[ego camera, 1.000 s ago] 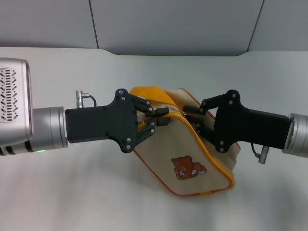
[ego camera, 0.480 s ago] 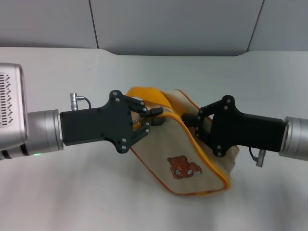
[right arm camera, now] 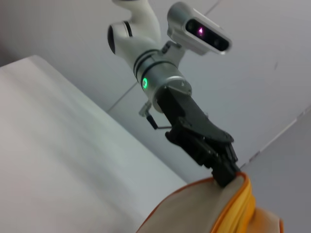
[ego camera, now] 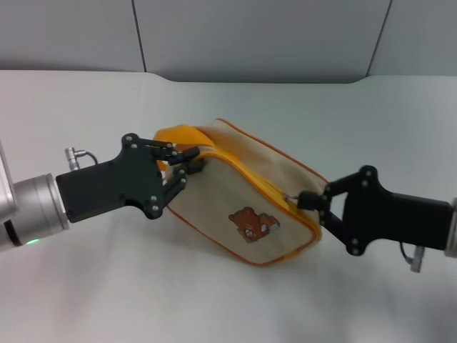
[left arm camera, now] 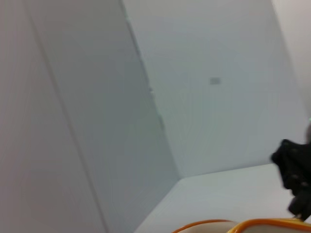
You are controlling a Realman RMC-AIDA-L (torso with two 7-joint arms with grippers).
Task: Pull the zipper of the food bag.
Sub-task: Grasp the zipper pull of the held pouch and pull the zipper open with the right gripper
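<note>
- The food bag (ego camera: 246, 200) sits zipper up on the white table (ego camera: 107, 286), between my two arms, bear patch (ego camera: 253, 224) facing me.
- My left gripper (ego camera: 189, 163) is at the bag's left end, its fingers clamped on the fabric just beside the strap loop (ego camera: 178, 133).
- My right gripper (ego camera: 307, 201) is at the bag's right end, its fingers pinched together on the small metal pull of the zipper (ego camera: 250, 175).
- The zipper line runs along the bag's upper edge from one gripper to the other.
</note>
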